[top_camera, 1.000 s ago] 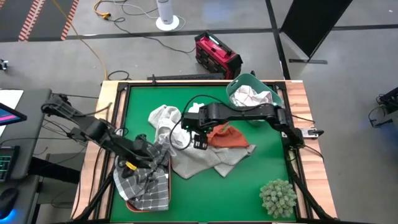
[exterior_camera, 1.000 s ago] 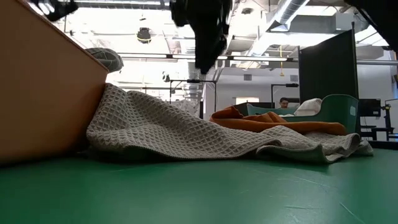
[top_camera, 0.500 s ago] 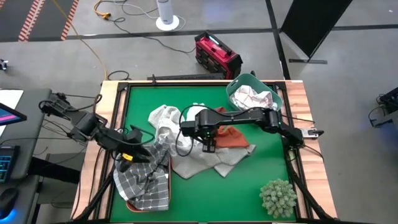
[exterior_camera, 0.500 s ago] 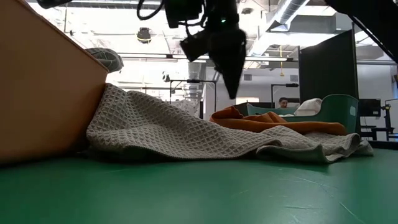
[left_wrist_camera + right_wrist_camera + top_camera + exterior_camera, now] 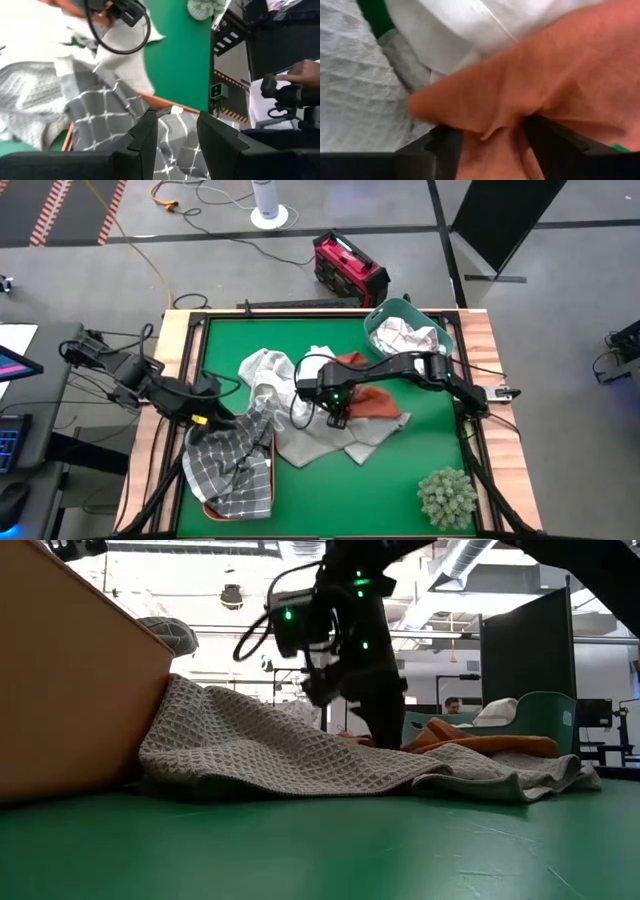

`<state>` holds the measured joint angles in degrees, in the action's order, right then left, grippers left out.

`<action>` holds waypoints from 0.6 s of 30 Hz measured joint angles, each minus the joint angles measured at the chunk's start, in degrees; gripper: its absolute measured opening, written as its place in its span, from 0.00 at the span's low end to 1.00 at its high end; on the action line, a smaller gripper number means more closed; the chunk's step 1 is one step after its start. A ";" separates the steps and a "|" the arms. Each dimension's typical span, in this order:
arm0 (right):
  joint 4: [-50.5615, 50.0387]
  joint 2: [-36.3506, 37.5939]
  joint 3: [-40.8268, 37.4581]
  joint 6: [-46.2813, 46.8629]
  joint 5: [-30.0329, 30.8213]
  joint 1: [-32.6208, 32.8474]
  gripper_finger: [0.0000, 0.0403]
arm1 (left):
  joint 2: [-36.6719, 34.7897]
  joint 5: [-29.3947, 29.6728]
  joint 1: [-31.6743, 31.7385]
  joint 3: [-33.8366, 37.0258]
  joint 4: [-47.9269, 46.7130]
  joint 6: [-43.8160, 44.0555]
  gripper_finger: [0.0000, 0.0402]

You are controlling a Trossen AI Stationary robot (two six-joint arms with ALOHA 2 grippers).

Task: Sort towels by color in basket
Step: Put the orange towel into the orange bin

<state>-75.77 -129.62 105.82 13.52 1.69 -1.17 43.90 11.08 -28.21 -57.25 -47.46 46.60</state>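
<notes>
Right gripper fingers apparently straddling rust-orange towel.

Right gripper tips — buried in the towel pile in the high view; in the low view they reach down to the rust-orange towel. Right wrist view: rust-orange towel fills the gap between the fingers, too close and blurred to tell if it's pinched. Grey checked towel runs behind the left gripper's fingers and off the picture's edge in the left wrist view. A person's hand is cut off at that view's edge. Orange-brown basket — only one wall visible in the low view.
</notes>
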 joint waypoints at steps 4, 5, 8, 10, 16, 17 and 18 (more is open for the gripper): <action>2.98 0.04 -1.00 -1.17 -0.04 -0.04 0.45 | -1.12 -0.14 -0.04 0.00 -2.14 0.20 0.32; 3.41 0.04 -1.00 -2.07 -0.09 -0.21 0.38 | -1.50 -0.14 -0.04 0.00 -2.54 -0.07 0.32; 4.76 0.04 -1.05 -3.51 -1.78 -1.22 0.13 | -2.74 -0.11 -0.04 0.00 -3.49 -1.90 0.32; 4.91 0.04 -0.59 -3.37 -3.57 -2.17 0.05 | -3.68 0.15 -0.04 0.00 -3.90 -2.84 0.32; 4.74 4.16 3.53 -4.03 -3.57 -3.14 0.05 | -6.80 1.56 -0.04 0.00 -6.15 -3.15 0.32; 5.25 5.47 4.39 -4.83 -3.54 -3.13 0.05 | -7.35 2.20 -0.04 0.00 -6.99 -2.50 0.32; 6.09 6.90 5.25 -6.04 -3.56 -3.13 0.05 | -7.82 2.66 -0.04 0.00 -7.59 -2.06 0.32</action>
<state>-69.68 -122.72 111.06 7.48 -1.87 -4.29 36.08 13.74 -28.25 -57.25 -55.05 44.53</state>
